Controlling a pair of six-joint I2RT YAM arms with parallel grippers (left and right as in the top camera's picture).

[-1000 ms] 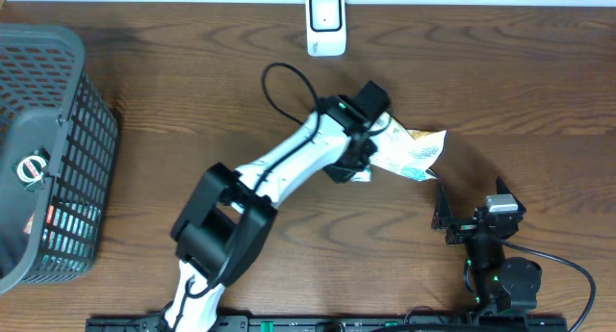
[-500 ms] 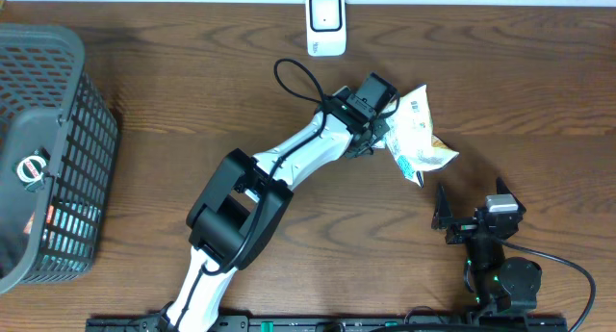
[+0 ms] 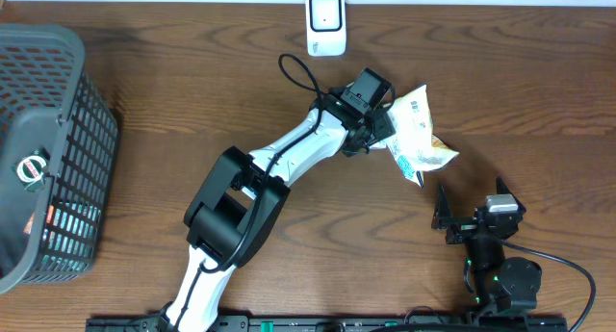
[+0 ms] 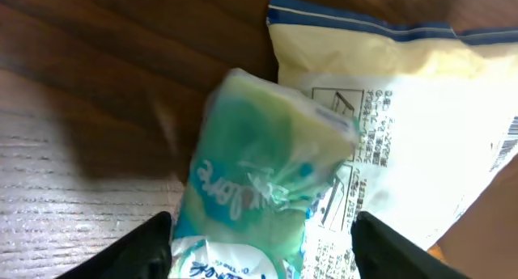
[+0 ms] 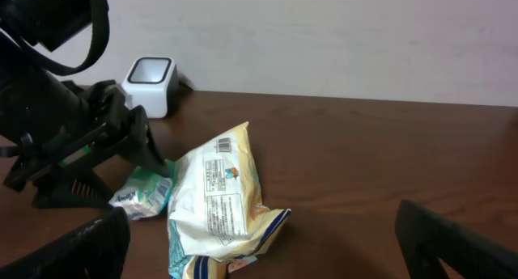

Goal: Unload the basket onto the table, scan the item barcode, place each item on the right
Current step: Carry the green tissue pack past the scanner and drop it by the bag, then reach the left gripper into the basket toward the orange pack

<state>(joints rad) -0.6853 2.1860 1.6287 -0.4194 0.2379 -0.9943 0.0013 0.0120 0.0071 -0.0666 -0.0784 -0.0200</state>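
Note:
A cream and white snack bag (image 3: pixel 416 132) lies on the table right of centre, with a barcode (image 5: pixel 222 145) on its upper face. A small green packet (image 4: pixel 259 182) lies against its left side. My left gripper (image 3: pixel 383 130) stands over the green packet with its jaws apart; the packet lies between the fingers (image 4: pixel 150 247) and the bag (image 4: pixel 405 109) beside them. The white scanner (image 3: pixel 325 24) stands at the back edge. My right gripper (image 3: pixel 470 209) is open and empty, in front of the bag (image 5: pixel 218 198).
A dark mesh basket (image 3: pixel 58 149) with goods inside stands at the far left. The left arm (image 3: pixel 289 159) stretches diagonally across the middle. A wall runs behind the scanner (image 5: pixel 150 85).
The left arm swung the bag up and to the right and set it on the table. Its jaws have now opened. The right arm has not moved.

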